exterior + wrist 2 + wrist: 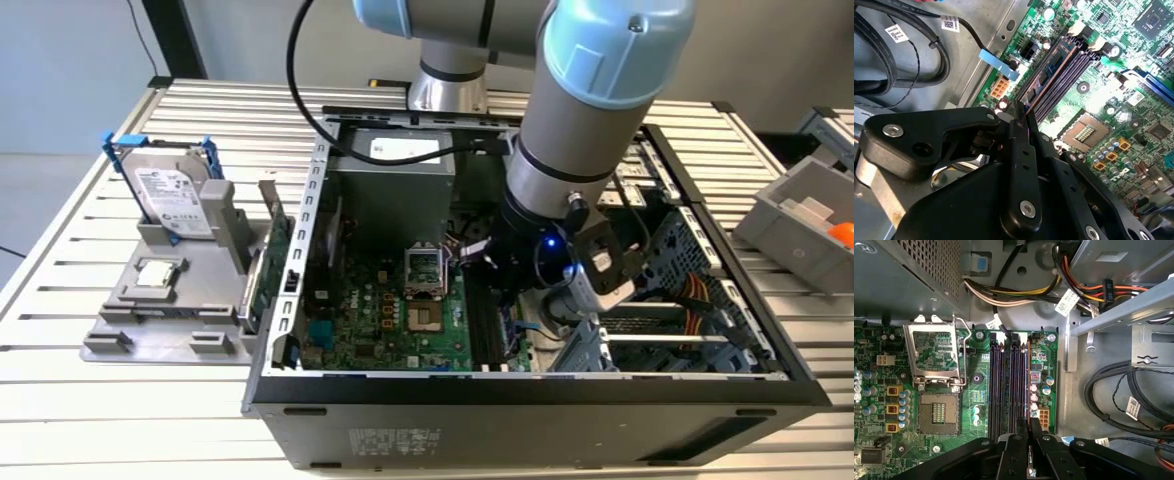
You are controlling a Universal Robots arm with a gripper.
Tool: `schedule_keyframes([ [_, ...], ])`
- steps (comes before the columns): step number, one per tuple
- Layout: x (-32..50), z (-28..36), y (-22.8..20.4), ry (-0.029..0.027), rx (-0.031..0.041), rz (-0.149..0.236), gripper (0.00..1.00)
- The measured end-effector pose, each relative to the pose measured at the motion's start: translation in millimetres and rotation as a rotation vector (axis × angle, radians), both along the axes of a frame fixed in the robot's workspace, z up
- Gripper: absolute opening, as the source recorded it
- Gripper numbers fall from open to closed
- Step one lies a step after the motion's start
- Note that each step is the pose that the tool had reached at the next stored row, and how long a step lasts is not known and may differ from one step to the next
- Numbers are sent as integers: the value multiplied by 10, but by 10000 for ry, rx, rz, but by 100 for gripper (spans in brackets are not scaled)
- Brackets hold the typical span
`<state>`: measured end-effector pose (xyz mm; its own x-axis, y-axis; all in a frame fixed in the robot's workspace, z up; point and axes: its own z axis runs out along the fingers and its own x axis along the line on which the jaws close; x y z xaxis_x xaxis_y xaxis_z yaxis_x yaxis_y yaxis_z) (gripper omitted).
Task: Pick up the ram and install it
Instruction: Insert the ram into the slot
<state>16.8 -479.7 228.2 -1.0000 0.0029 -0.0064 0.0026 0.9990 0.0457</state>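
Ram (1046,75) edge-down along the memory slots (1009,385), under the tool (1029,432).

hard drive (171,190) label: print, unreadable
cable tags (896,33): barcode print, unreadable
case front sticker (395,441): unreadable
power supply label (404,149): unreadable

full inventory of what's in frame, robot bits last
computer case: 1, black, open, on the table
table: 1, silver, slatted
motherboard: 1, green, inside the case
processor socket: 1, silver, empty, beside the slots
memory slots: 4, dark, side by side
ram: 1, bluish, at the slots
fixture: 1, grey, exterior view's left
hard drive: 1, silver, blue frame, upright in fixture
processor chip: 1, silver, on fixture
bin: 1, grey, exterior view's right
arm: 1, silver and blue
gripper: 1, black, shut on ram
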Motion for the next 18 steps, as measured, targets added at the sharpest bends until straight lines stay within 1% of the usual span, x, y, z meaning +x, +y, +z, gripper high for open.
schedule_keyframes([
  [3,0,-18,0,0,0,7,0],
  [18,-9,-80,-1,0,-70,15,0],
])
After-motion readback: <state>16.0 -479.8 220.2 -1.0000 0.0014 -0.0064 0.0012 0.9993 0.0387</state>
